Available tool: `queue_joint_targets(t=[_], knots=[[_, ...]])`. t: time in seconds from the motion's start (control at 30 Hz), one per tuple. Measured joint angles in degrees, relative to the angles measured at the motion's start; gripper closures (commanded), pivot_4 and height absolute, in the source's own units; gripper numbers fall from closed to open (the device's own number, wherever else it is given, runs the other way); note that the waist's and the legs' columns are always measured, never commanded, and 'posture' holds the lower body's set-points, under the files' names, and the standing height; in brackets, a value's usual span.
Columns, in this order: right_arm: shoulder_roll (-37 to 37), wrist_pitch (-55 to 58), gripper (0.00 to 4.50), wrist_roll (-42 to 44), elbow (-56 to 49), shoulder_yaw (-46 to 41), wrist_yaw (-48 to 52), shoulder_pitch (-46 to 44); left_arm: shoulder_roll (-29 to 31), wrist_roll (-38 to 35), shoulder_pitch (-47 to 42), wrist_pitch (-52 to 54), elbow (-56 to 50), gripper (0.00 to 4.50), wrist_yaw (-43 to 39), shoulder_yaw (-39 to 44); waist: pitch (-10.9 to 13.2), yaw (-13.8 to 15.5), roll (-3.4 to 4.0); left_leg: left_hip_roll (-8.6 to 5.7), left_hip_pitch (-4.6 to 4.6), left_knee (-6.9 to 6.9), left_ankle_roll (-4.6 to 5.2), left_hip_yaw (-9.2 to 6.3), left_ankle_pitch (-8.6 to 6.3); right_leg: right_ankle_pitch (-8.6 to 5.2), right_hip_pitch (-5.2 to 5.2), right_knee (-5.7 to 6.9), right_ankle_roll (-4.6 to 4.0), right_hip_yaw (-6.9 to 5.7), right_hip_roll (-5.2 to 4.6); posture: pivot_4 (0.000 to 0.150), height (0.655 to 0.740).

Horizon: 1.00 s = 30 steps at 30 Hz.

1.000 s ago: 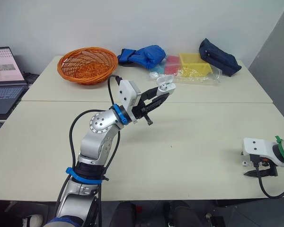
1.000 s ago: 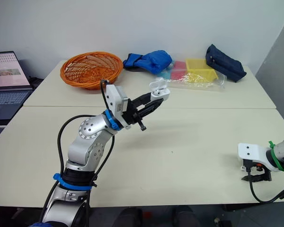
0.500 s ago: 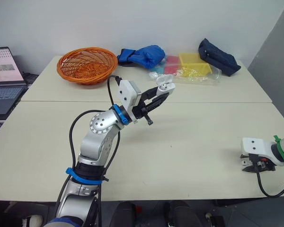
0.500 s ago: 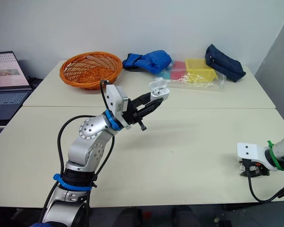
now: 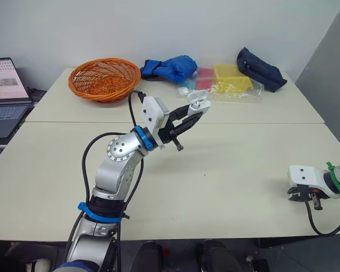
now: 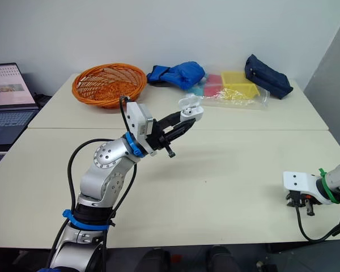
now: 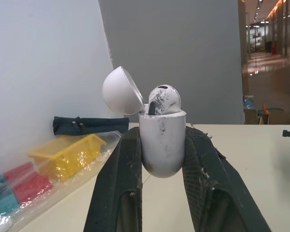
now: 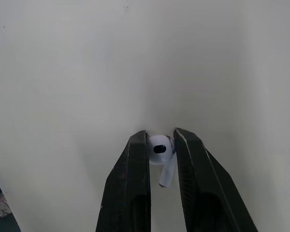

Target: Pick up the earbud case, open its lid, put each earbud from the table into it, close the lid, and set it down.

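Earbud case (image 7: 162,145), lid open, one earbud (image 7: 164,99) seated, clamped in left gripper (image 5: 191,115) above table (image 5: 232,164); second earbud (image 8: 158,149) pinched by right gripper (image 8: 160,137) near right edge; lift gently, align stem with free socket

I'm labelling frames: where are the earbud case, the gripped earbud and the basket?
earbud case (image 7: 162,145): left wrist view, white body.
gripped earbud (image 8: 158,149): right wrist view, round head.
basket (image 5: 105,93): left eye view, near wall.
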Motion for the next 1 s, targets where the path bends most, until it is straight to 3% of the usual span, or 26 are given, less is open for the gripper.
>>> queue_joint_targets(t=[0.17,0.3,0.43,0.53,0.67,0.87,1.0], knots=[[3.25,3.29,4.13,3.85,-3.64,-1.88,0.36,-0.63,0.19,-0.01,0.93,-0.02,-0.06,3.75,-0.1,0.05,0.02,-0.37,-0.02,0.0,0.03,-0.02,0.0,0.05,0.0,0.03,-0.04,0.05,0.05,0.08,0.0,0.15,0.74],[11.78,17.85,4.13,14.04,-15.34,-5.56,-3.73,-7.81,0.14,-0.04,0.96,-0.14,-0.1,3.75,-0.37,-0.07,0.04,-1.36,0.03,0.03,0.03,-0.09,0.0,-0.05,0.0,0.12,-0.1,0.16,0.2,0.05,0.06,0.15,0.74],[32.0,39.97,4.13,29.97,-27.61,-22.95,-25.26,-22.85,-0.55,-0.19,-0.23,-0.26,1.37,3.75,-0.38,0.14,0.05,-1.32,0.02,0.08,-0.03,-0.13,-0.02,-0.18,0.0,0.13,-0.15,0.23,0.13,-0.06,0.11,0.15,0.74],[39.23,48.38,4.13,37.45,-37.0,-29.31,-35.97,-25.46,-1.81,-0.7,-0.89,0.02,2.15,3.75,0.34,0.67,0.0,0.13,-0.03,0.1,-0.21,-0.17,-0.05,-0.4,-0.02,0.01,-0.09,0.04,0.05,-0.3,0.08,0.15,0.74],[51.39,52.07,4.13,41.54,-41.64,-31.28,-49.26,-24.18,-3.2,-1.91,-2.28,1.38,3.83,3.75,1.38,1.56,0.0,0.36,0.0,-0.04,-0.96,-0.02,-0.03,-0.23,-0.02,0.1,-0.79,0.08,0.2,-0.21,-0.07,0.15,0.74],[58.55,50.8,4.13,43.67,-43.47,-29.54,-59.8,-24.54,-4.51,-2.6,-4.32,1.52,4.8,3.75,1.01,1.11,0.0,0.16,0.01,0.0,-1.13,-0.01,-0.01,-0.26,0.0,0.13,-0.98,0.13,0.25,-0.23,0.02,0.15,0.74],[58.28,48.01,4.13,43.52,-42.66,-27.94,-62.25,-24.98,-4.55,-2.72,-4.64,1.63,4.79,3.75,0.63,0.64,0.0,-0.03,0.01,0.04,-1.04,-0.04,-0.01,-0.28,0.0,0.11,-0.95,0.16,0.2,-0.23,0.08,0.15,0.74]])
